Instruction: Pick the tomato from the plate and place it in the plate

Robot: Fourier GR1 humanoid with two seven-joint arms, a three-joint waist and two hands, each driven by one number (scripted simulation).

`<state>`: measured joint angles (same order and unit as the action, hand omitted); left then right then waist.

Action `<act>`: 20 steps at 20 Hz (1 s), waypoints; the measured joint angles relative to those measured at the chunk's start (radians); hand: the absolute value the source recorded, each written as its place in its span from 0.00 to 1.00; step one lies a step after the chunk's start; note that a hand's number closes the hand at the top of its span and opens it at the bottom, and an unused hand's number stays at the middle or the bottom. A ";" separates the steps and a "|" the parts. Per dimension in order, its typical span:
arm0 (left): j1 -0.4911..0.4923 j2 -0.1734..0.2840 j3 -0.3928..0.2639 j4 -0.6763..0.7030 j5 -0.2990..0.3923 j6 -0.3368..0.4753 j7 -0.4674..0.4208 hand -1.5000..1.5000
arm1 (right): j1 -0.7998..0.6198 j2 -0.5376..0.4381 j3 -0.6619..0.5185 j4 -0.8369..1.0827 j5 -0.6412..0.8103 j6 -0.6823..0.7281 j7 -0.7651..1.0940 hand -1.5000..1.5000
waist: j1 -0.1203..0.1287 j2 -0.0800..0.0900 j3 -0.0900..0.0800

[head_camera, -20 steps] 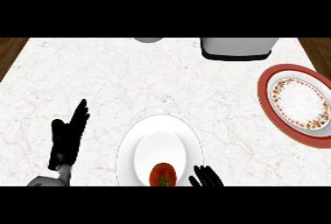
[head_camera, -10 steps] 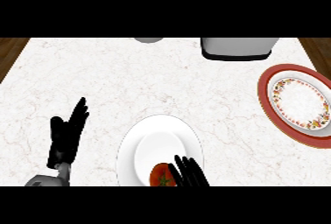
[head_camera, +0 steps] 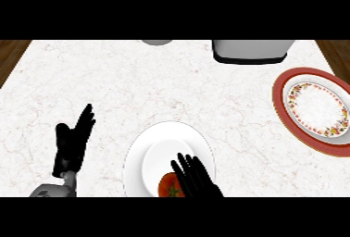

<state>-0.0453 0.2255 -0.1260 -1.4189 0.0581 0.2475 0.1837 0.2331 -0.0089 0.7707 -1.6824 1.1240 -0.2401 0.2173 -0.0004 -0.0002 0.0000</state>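
Observation:
A red tomato (head_camera: 169, 185) lies at the near edge of a plain white plate (head_camera: 164, 143) in the lower middle of the head view. My right hand (head_camera: 195, 178) reaches over that plate with straight fingers, right beside the tomato and partly covering its right side. A second plate (head_camera: 315, 107), white with a patterned rim, rests on a red charger plate (head_camera: 289, 115) at the far right. My left hand (head_camera: 71, 146) rests open at the lower left, fingers up, away from both plates.
A grey appliance (head_camera: 249, 50) stands at the back right of the marble counter (head_camera: 137, 88). A small grey object (head_camera: 158, 42) shows at the back edge. Brown wood borders the counter at both back corners.
My right hand has come up from the lower edge and moved left over the white plate to the tomato's side. The left hand has stayed still.

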 measured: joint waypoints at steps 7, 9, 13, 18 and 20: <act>0.009 -0.024 0.020 -0.030 -0.037 -0.018 0.024 0.50 | -0.038 -0.007 0.011 0.062 -0.039 -0.037 0.012 0.00 | 0.001 0.000 0.000; 0.011 -0.041 0.010 -0.050 -0.056 -0.005 0.041 0.50 | -0.089 -0.002 0.000 0.098 -0.066 -0.038 0.025 0.00 | 0.002 -0.001 0.000; 0.019 -0.052 0.027 -0.069 -0.069 -0.023 0.049 0.50 | -0.135 -0.001 0.018 0.129 -0.080 -0.049 0.059 1.00 | 0.001 -0.003 -0.002; 0.031 -0.044 0.054 -0.070 -0.059 -0.059 0.041 0.50 | -0.137 -0.015 0.031 0.147 -0.035 -0.079 0.031 1.00 | 0.000 -0.003 -0.002; 0.019 -0.048 0.057 -0.073 -0.071 -0.054 0.057 0.50 | -0.148 -0.012 0.034 0.162 -0.014 -0.117 0.029 1.00 | 0.000 -0.004 -0.001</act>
<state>-0.0268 0.1772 -0.0692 -1.4921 -0.0129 0.1936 0.2405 0.0853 -0.0208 0.8049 -1.5208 1.1095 -0.3570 0.2464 -0.0003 -0.0041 -0.0014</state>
